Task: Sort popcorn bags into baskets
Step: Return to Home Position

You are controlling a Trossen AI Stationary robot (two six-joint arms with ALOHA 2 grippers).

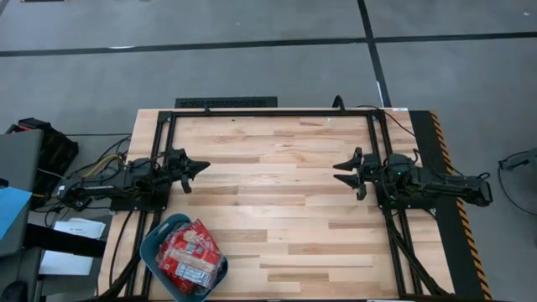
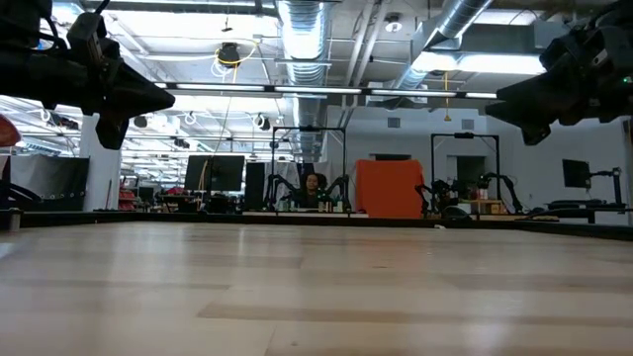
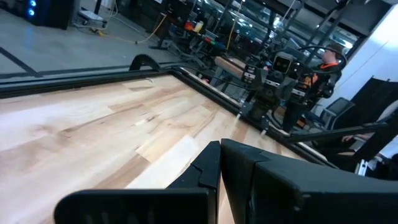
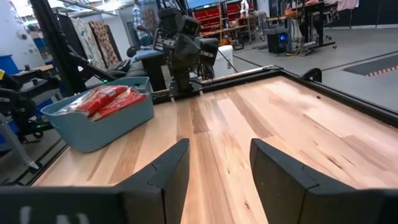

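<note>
A teal-blue bin (image 1: pixel 159 249) stands at the table's near left corner, holding several red popcorn bags (image 1: pixel 190 256) piled inside; the right wrist view shows the bin (image 4: pixel 106 118) with the bags (image 4: pixel 106 98) heaped above its rim. My left gripper (image 1: pixel 200 169) hovers above the table's left side, beyond the bin, shut and holding nothing; its fingertips (image 3: pixel 219 152) meet in the left wrist view. My right gripper (image 1: pixel 342 172) hovers above the right side, open and empty, fingers (image 4: pixel 171 168) spread about halfway.
A black frame (image 1: pixel 268 112) runs along the table's far and side edges. Bare wood (image 1: pixel 277 210) lies between the two arms. A yellow-black striped strip (image 1: pixel 449 168) marks the right edge. A person (image 2: pixel 313 188) sits in the room beyond the table.
</note>
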